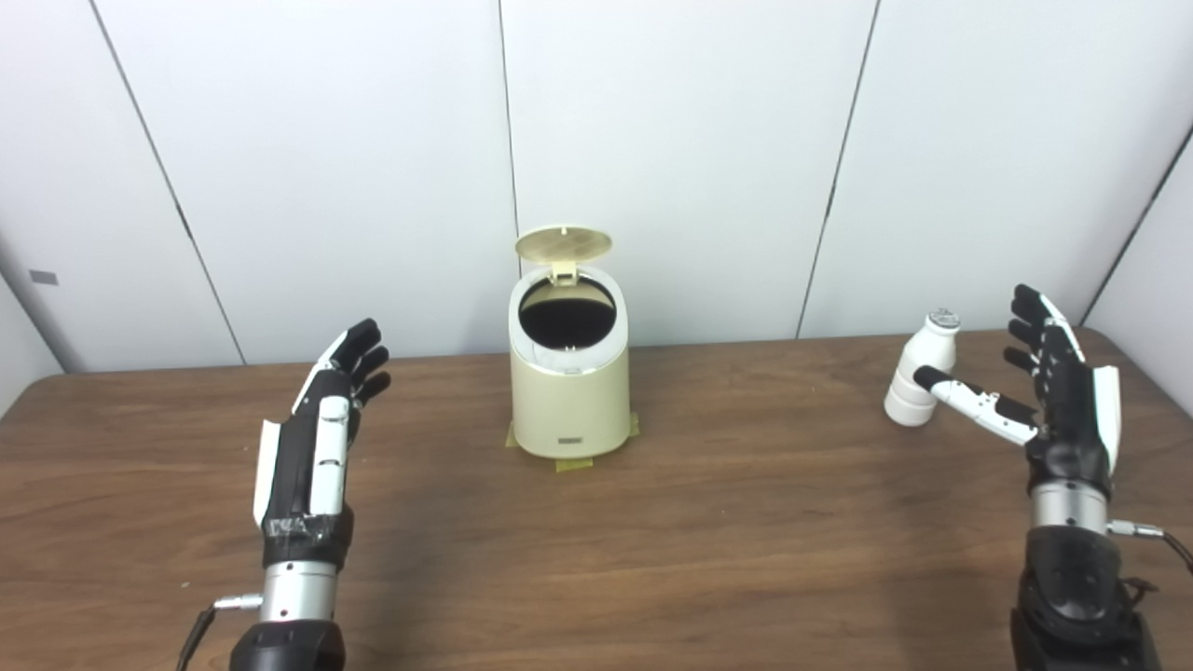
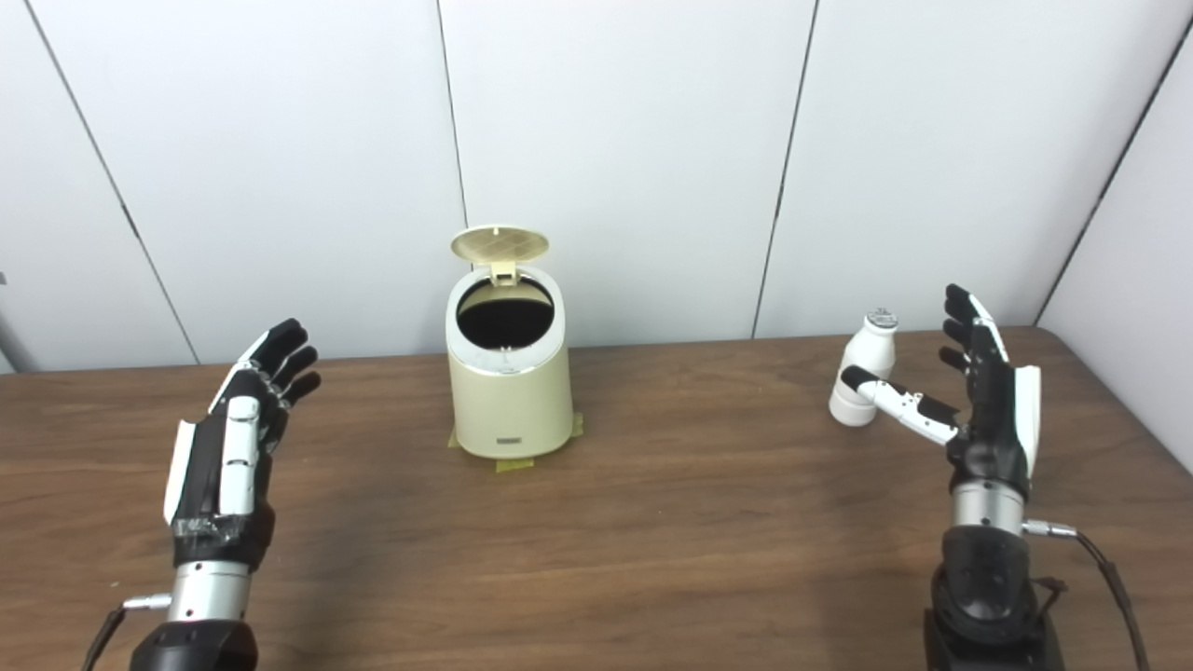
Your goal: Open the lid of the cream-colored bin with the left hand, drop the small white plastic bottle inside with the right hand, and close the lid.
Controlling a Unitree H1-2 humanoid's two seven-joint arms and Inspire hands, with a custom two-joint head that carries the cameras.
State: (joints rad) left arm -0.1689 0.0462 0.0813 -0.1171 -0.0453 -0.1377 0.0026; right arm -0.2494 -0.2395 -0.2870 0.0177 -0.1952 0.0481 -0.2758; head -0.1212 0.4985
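The cream-colored bin stands at the table's back middle. Its round lid is tipped up on the rear hinge, and the dark inside shows. The small white plastic bottle stands upright at the right, also seen in the right eye view. My right hand is open just right of the bottle, thumb reaching in front of its lower part, not closed on it. My left hand is open and empty, well left of the bin.
The wooden table runs across the view. Yellow tape tabs show at the bin's base. White wall panels stand close behind the table. A cable hangs off my right wrist.
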